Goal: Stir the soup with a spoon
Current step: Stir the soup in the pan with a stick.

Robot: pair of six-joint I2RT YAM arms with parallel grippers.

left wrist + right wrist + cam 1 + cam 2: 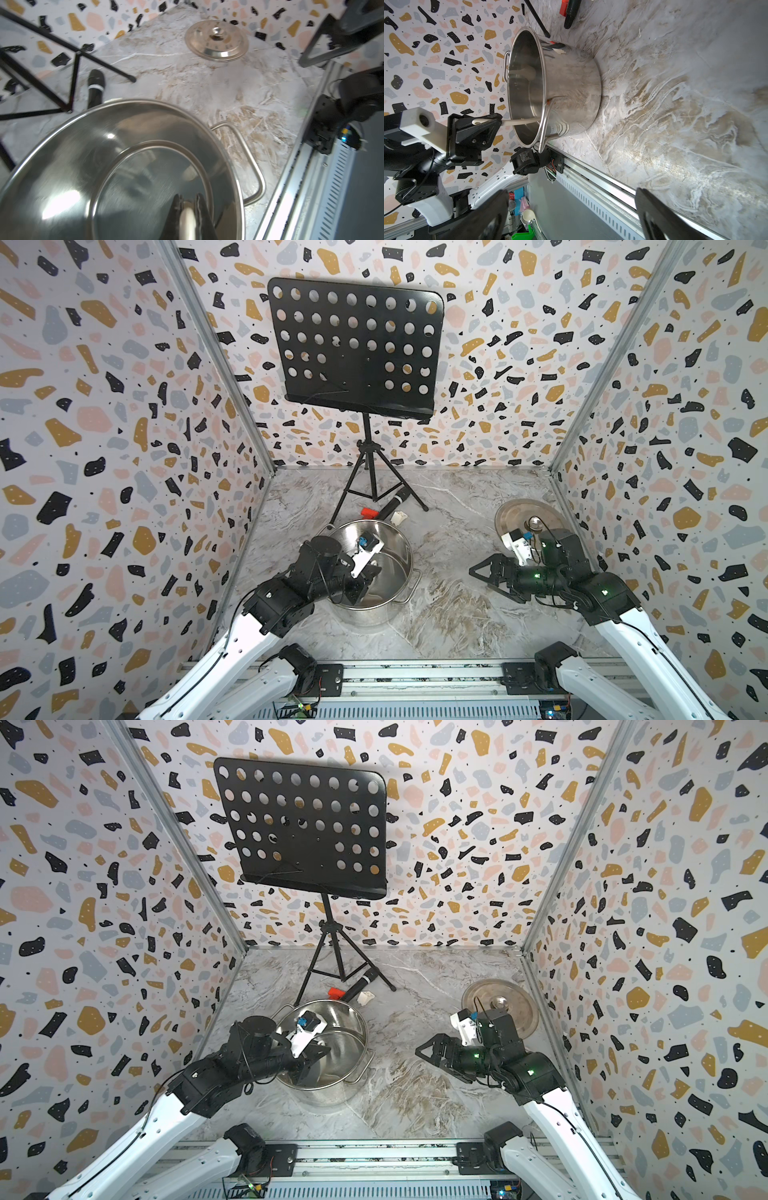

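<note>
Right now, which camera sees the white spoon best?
The right wrist view: the spoon shows side-on, its handle running from the left gripper, jaws shut on it, into the pot. The left wrist view shows only a blurred bit between the jaws. In both top views the gripper mostly hides it.

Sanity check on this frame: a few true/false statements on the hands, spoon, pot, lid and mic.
1. The left hand is shut on the spoon. True.
2. The lid sits on the pot. False: it lies on the table, apart from the uncovered pot.
3. The right hand is open and empty. True.
4. The microphone is inside the pot. False: it lies on the table behind the pot.
</note>
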